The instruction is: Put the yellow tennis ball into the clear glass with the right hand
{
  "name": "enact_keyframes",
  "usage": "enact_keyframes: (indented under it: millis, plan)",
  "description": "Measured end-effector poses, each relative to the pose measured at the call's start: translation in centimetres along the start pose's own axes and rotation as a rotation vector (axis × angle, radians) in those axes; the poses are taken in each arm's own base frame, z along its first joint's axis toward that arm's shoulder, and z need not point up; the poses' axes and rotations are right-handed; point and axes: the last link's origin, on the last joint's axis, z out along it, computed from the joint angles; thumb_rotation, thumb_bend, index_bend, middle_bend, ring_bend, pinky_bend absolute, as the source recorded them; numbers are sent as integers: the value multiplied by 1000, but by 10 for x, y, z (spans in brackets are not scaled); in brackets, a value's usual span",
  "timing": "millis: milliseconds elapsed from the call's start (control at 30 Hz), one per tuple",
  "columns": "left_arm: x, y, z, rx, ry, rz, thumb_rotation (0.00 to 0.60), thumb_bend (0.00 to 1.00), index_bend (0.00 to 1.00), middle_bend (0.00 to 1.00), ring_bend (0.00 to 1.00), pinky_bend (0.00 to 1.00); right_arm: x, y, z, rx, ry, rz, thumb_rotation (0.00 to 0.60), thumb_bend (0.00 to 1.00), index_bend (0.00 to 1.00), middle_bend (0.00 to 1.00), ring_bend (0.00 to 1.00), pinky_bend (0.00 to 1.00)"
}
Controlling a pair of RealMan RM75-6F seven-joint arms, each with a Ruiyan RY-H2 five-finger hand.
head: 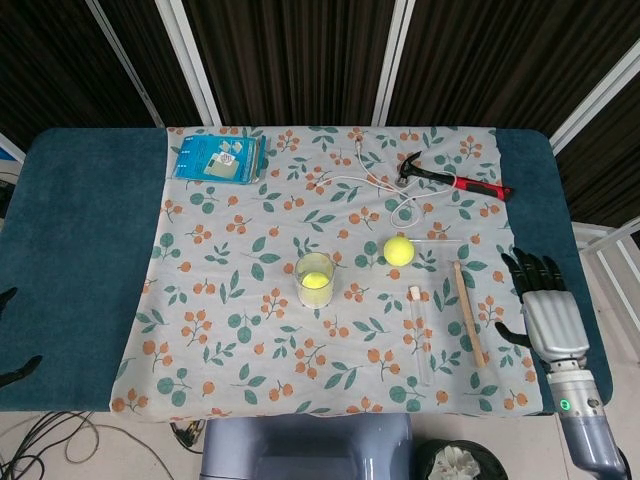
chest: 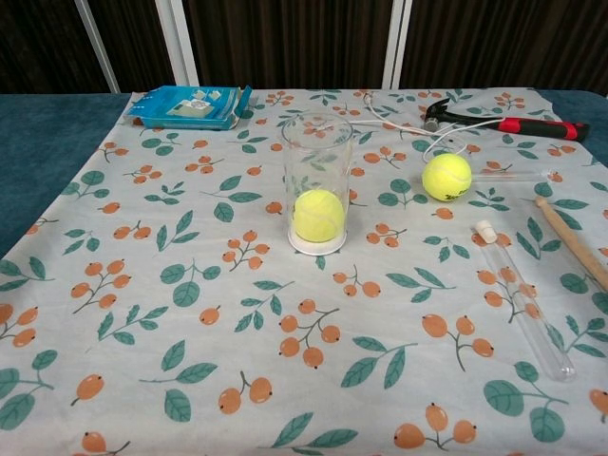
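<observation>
A clear glass [head: 315,268] [chest: 317,152] stands upright on the flowered cloth near the middle, with one yellow tennis ball [head: 315,282] [chest: 318,215] inside it. A second yellow tennis ball [head: 399,250] [chest: 446,177] lies on the cloth to the glass's right and a little farther back. My right hand [head: 545,310] hovers over the table's right edge, fingers spread and holding nothing, well to the right of the loose ball. Only dark fingertips of my left hand [head: 22,369] show at the far left edge, apart from each other. The chest view shows neither hand.
A red-handled hammer [head: 455,180] [chest: 503,123] and a white cable [head: 375,180] lie at the back right. A wooden stick [head: 469,312] [chest: 575,242] and a corked test tube [head: 420,335] [chest: 522,299] lie between the loose ball and my right hand. A blue box [head: 218,158] sits back left.
</observation>
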Motion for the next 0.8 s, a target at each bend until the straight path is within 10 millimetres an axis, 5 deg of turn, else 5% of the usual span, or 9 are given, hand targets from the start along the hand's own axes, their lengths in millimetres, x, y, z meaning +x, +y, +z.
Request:
enact_keyframes:
  millis: [433,800]
  plan:
    - [-3,0,3,10,-10,10,600,21,126,0,0,0,-43,-63,97,83,-147,63,600,254,18,20,52,0]
    - [-6,-1,7,20,-19,19,600,21,126,0,0,0,-73,-93,139,72,-218,54,600,255,18,21,52,0]
